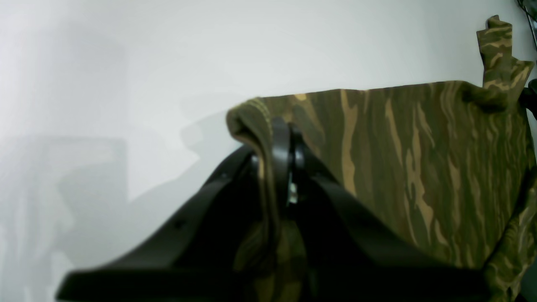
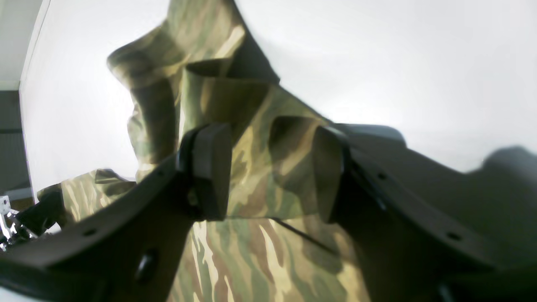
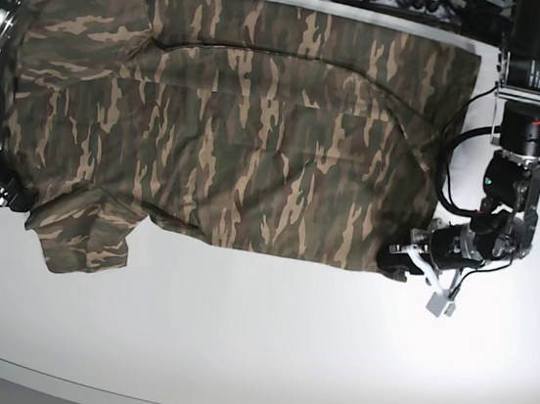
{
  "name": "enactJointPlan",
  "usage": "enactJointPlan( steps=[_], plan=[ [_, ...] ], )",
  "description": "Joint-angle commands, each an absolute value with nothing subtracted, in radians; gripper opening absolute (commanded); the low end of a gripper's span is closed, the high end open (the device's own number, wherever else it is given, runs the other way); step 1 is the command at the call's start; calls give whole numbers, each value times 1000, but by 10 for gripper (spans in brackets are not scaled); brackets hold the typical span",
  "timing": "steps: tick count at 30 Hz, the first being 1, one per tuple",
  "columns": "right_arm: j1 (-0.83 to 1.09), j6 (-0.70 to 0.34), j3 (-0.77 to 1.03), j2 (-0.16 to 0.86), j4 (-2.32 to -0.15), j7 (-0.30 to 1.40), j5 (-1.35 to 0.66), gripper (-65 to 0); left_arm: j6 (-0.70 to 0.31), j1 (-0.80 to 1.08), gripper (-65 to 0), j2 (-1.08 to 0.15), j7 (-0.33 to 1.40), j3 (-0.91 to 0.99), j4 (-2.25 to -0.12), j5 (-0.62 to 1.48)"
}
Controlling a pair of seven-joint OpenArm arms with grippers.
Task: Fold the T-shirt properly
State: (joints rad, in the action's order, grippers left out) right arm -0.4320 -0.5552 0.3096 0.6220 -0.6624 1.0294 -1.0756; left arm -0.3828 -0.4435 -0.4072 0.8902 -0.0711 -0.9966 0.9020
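Black curved fingers of the left claw [image 1: 285,159] pinch a bunched hem corner of the T-shirt [image 3: 249,131], clamped tight. Soft camouflage cloth in green, brown and tan lies spread across the white tabletop [image 3: 262,349]. Right claw [image 2: 268,172] gapes wide around a rumpled sleeve fold, gripping nothing.

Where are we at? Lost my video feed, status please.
Left gripper shut on T-shirt corner. Right gripper open, straddling a fold. Shirt spread on white table. Nothing obstructing.
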Motion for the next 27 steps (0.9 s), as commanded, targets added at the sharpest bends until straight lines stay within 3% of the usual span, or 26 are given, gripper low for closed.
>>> enactJointPlan(
  steps=[1,9,12,19,27],
  plan=[
    [-456,-567,315,643,-676,1023,-1087,-314,-382,-461,-650,-418,910,-71,-1004,889],
    [-469,-645,315,664,-688,1008,-1063,-314,-383,-461,-650,-418,916,-71,-1004,896],
    [-496,-642,315,685,-693,1006,-1002,-314,-382,-461,-650,-419,915,-71,-1004,895],
    [-520,-512,314,681,-690,920,-802,-314,-405,-461,-650,-418,914,-71,-1004,896],
    [-476,-559,314,619,-690,919,-860,-314,-405,-472,-650,-418,915,-71,-1004,899]
  ],
)
